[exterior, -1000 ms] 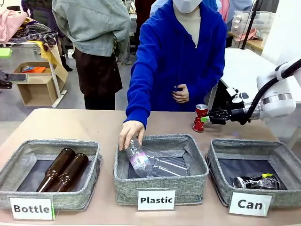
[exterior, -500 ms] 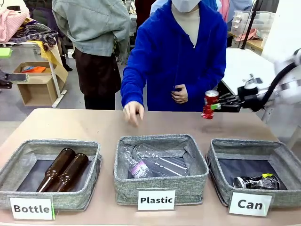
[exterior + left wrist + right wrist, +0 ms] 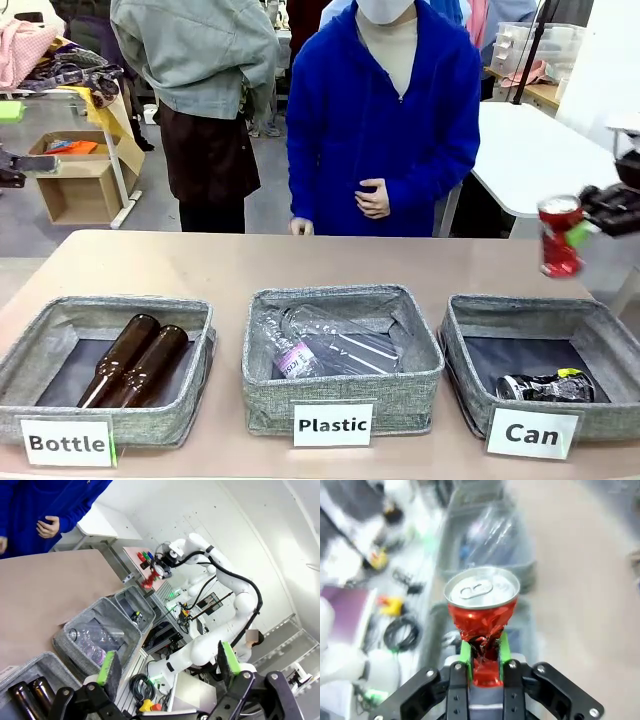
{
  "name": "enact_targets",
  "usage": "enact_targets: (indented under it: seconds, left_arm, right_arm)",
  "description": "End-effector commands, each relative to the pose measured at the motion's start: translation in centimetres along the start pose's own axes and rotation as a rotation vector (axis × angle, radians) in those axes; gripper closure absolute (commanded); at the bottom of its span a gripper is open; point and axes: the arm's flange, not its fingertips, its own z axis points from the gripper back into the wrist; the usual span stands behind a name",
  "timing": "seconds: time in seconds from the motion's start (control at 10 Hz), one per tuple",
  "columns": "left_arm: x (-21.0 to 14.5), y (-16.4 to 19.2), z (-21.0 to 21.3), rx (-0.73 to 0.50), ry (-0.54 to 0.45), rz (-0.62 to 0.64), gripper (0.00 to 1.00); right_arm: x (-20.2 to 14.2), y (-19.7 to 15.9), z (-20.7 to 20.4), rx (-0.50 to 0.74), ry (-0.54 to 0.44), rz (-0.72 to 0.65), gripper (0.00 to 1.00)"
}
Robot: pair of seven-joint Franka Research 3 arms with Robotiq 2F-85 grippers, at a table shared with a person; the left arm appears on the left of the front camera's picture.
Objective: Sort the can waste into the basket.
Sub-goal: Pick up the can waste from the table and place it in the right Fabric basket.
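Observation:
My right gripper [image 3: 578,234] is shut on a dented red can [image 3: 559,236] and holds it in the air at the far right, above and behind the far rim of the grey "Can" basket [image 3: 456,345]. A crushed black can [image 3: 545,387] lies on that basket's dark floor. In the right wrist view the red can [image 3: 481,611] stands up between the green pads of the right gripper [image 3: 484,651], silver top toward the camera. My left gripper [image 3: 167,662] stands open and holds nothing; far beyond it are the red can [image 3: 148,581] and the basket [image 3: 127,596].
The middle "Plastic" bin [image 3: 343,401] holds clear crushed bottles. Two brown glass bottles lie in the left "Bottle" bin [image 3: 60,312]. A person in a blue hoodie [image 3: 385,110] stands at the table's far side, hands drawn back near the body.
The right gripper has carried the red can up and rightward, from the table's far edge to above the Can basket. The person's hand has withdrawn from the Plastic bin.

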Motion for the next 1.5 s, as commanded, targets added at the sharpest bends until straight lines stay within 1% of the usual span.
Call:
enact_targets:
  seconds: [0.0, 0.1, 0.2, 0.3, 0.5, 0.6, 0.7, 0.8, 0.9, 1.2, 1.4]
  left_arm:
    - [0.1, -0.3, 0.2, -0.012, -0.005, 0.008, 0.0]
    - [0.1, -0.3, 0.2, -0.012, -0.005, 0.008, 0.0]
    - [0.1, -0.3, 0.2, -0.012, -0.005, 0.008, 0.0]
    - [0.1, -0.3, 0.2, -0.012, -0.005, 0.008, 0.0]
    - [0.1, -0.3, 0.2, -0.012, -0.005, 0.008, 0.0]
    - [0.1, -0.3, 0.2, -0.012, -0.005, 0.008, 0.0]
    - [0.1, -0.3, 0.2, -0.012, -0.005, 0.008, 0.0]
    - [0.1, -0.3, 0.2, -0.012, -0.005, 0.008, 0.0]
    - [0.1, -0.3, 0.2, -0.012, -0.005, 0.008, 0.0]
    - [0.1, -0.3, 0.2, -0.012, -0.005, 0.008, 0.0]
    - [0.1, -0.3, 0.2, -0.012, -0.005, 0.008, 0.0]
  right_arm:
    - [-0.1, 3.6, -3.0, 0.001, 0.182, -0.065, 1.0]
    - [-0.4, 4.3, -4.2, -0.083, 0.248, -0.117, 1.0]
    - [-0.5, 4.7, -5.1, -0.134, 0.28, -0.173, 1.0]
    - [-0.4, 5.0, -5.7, -0.16, 0.319, -0.222, 1.0]
    - [-0.3, 4.8, -5.9, -0.137, 0.339, -0.23, 1.0]
    - [-0.3, 4.7, -5.9, -0.116, 0.347, -0.228, 0.62]
    - [-0.4, 4.4, -5.9, -0.1, 0.358, -0.236, 0.2]
    - [-0.4, 4.3, -6.0, -0.092, 0.361, -0.238, 0.07]
    - [-0.3, 4.2, -5.9, -0.073, 0.363, -0.225, 0.0]
    - [-0.4, 4.1, -6.1, -0.063, 0.359, -0.223, 0.0]
    - [-0.4, 3.8, -6.1, -0.063, 0.315, -0.251, 0.0]
